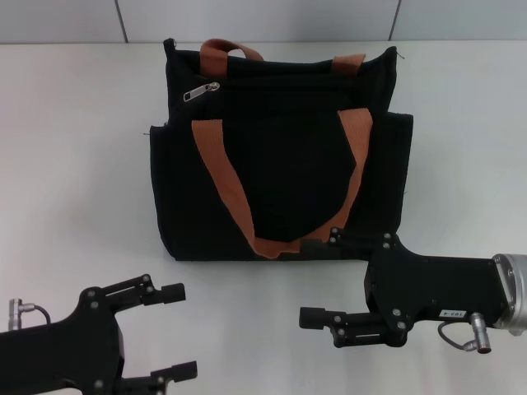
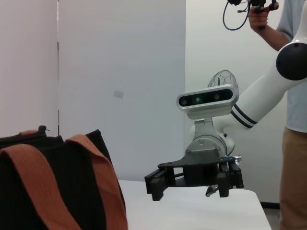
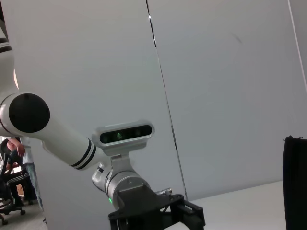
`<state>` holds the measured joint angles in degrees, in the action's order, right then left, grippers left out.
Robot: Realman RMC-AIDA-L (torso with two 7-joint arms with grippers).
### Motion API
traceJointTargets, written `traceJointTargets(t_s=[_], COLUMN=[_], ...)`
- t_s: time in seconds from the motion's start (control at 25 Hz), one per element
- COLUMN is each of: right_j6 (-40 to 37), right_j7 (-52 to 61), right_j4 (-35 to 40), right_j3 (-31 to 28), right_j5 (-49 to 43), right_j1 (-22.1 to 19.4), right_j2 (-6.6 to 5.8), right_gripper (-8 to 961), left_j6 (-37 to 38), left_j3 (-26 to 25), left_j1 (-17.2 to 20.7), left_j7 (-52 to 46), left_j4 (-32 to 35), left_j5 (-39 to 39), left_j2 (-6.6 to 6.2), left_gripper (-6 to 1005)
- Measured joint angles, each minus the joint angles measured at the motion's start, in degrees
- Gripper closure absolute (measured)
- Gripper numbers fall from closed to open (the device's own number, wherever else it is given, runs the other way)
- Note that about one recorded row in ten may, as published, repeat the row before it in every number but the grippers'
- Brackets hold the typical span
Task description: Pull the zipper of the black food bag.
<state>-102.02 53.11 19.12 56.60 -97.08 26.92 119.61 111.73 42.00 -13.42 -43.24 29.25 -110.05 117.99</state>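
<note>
The black food bag point(image 1: 280, 148) stands upright at the middle of the white table, with rust-orange straps across its front. Its silver zipper point(image 1: 201, 90) sits near the left end of the top zip track, pull tab hanging. My left gripper point(image 1: 177, 331) is open, low at the near left, well short of the bag. My right gripper point(image 1: 311, 280) is open at the near right, its upper finger close to the bag's bottom front edge. The bag also shows in the left wrist view point(image 2: 48, 191), with the right gripper point(image 2: 156, 184) beyond it. The left gripper shows in the right wrist view point(image 3: 194, 218).
The white table point(image 1: 74, 164) spreads on both sides of the bag. A grey panelled wall point(image 1: 263, 20) runs behind it. A person point(image 2: 292, 120) stands at the table's far side in the left wrist view.
</note>
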Motion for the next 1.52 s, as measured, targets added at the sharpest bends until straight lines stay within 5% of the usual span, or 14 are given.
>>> traceJointTargets(t_s=[0.52, 0.96, 1.24, 1.52], right_j6=[0.53, 2.93, 3.5, 3.7], right_j7=[-0.1, -1.19, -1.46, -1.52], right_j4=[-0.05, -3.92, -4.95, -6.41], right_j3=[-0.01, -0.37, -0.34, 0.03], right_j5=[0.21, 0.4, 0.4, 0.32], right_j1=[-0.05, 1.71, 1.73, 1.85], right_j2=[0.01, 0.1, 0.18, 0.25], right_gripper=[165, 165, 166, 166], left_j6=[-0.85, -13.63, -23.56, -25.19], left_j3=[-2.23, -27.37, -27.38, -24.51], left_j1=[-0.99, -2.98, -7.96, -11.73], left_j7=[0.6, 6.52, 6.53, 6.86], left_j4=[-0.22, -14.05, -16.77, -17.24], left_j5=[0.24, 6.08, 5.23, 4.93], left_j2=[0.11, 0.67, 0.8, 0.83], left_gripper=[216, 216, 216, 216])
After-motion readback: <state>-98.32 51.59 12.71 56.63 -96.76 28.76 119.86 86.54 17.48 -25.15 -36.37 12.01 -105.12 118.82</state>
